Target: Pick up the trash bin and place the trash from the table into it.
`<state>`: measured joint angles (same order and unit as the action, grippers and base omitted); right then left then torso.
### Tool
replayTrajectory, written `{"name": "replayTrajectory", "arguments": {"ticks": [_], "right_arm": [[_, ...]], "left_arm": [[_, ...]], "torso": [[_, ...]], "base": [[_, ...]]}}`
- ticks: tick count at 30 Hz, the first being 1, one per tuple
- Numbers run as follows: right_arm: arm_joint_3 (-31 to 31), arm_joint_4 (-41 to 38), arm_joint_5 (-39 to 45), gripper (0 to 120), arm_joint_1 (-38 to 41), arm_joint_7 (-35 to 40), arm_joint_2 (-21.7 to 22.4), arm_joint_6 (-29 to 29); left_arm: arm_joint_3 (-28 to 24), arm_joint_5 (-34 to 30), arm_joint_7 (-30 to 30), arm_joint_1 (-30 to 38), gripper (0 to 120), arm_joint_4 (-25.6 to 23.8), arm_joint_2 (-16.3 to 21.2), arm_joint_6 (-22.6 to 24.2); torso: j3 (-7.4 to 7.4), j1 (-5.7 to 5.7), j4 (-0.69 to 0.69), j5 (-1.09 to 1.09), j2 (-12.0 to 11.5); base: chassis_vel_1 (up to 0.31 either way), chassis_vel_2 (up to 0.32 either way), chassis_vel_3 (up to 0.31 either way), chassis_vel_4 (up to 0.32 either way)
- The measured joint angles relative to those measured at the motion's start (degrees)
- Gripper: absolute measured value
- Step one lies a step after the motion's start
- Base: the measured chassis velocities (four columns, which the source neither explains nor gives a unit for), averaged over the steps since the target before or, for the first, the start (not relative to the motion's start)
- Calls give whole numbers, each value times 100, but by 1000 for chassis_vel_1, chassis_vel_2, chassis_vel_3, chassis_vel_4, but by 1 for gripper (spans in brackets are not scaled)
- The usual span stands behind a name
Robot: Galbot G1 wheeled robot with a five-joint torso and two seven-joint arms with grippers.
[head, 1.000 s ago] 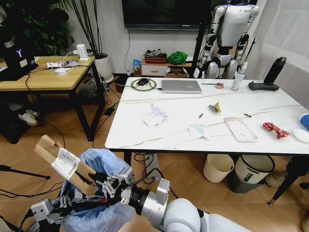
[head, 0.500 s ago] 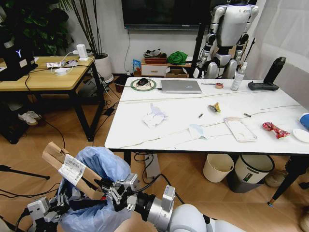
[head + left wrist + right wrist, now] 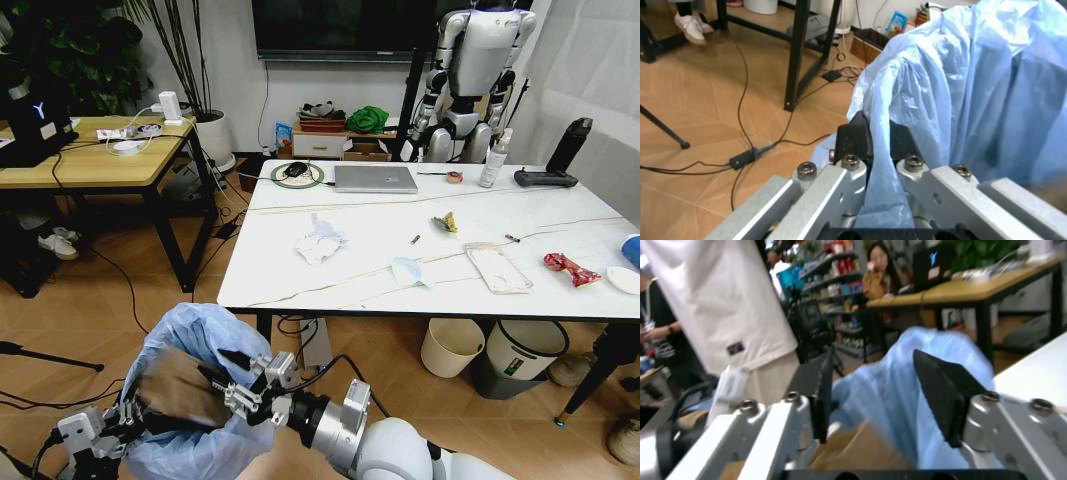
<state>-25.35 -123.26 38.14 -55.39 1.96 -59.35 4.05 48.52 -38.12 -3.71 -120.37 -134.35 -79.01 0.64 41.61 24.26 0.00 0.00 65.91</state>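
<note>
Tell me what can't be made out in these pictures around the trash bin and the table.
- Head view: the cardboard inside the trash bin is motion-blurred, so how deep it sits is unclear.
- Head view: the blue cup and white lid are cut off by the picture's edge.
- Head view: the dark bit on the table is too small to identify.

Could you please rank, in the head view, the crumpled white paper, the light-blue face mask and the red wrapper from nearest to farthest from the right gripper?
From the right gripper, at the trash bin below the table's near left corner:
1. Crumpled white paper, table's left part.
2. Light-blue face mask, near front edge, middle.
3. Red wrapper, far right.
</note>
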Motion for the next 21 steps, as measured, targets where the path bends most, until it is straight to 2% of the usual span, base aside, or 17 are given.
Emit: {"name": "replayTrajectory", "arguments": {"ticks": [2,6,8,10,13,14,16,17,21], "right_arm": [[112,-5,-18,53,20,14,-42,-2],[914,12,-109,72,59,226,-366,175],[1066,47,-192,75,59,322,-446,289],[1348,245,-544,83,98,766,-674,574],[1665,815,-983,97,263,1379,-1034,1362],[1665,815,-983,97,263,1379,-1034,1362],[1942,1260,-938,100,505,1439,-1233,2034],[2021,1442,-890,100,650,1398,-1295,2185],[2156,2004,-830,100,1170,1031,-1419,2335]], "left_arm": [[-17,4,0,3,0,6,1,0],[-154,70,2,27,0,58,2,-11],[-185,88,3,36,0,69,-1,-17],[-269,134,9,67,0,102,-27,-37],[-442,286,41,90,0,156,-58,-109],[-442,286,41,90,0,156,-58,-109],[-516,340,52,101,0,178,-60,-134],[-533,351,56,100,0,180,-60,-145],[-531,371,69,72,0,180,-56,-179]], "torso": [[0,0,0,0,0],[0,0,1,-1,0],[0,1,0,0,0],[0,1,-1,-1,0],[0,1,1,1,0],[0,1,1,1,0],[0,1,0,1,-1],[1,1,-1,-1,-2],[1,1,0,0,-2]], "base": [[0,0,0,0],[0,0,0,0],[0,0,0,0],[0,0,0,0],[0,0,0,0],[0,0,0,0],[0,0,0,0],[0,0,0,0],[0,0,0,0]]}}
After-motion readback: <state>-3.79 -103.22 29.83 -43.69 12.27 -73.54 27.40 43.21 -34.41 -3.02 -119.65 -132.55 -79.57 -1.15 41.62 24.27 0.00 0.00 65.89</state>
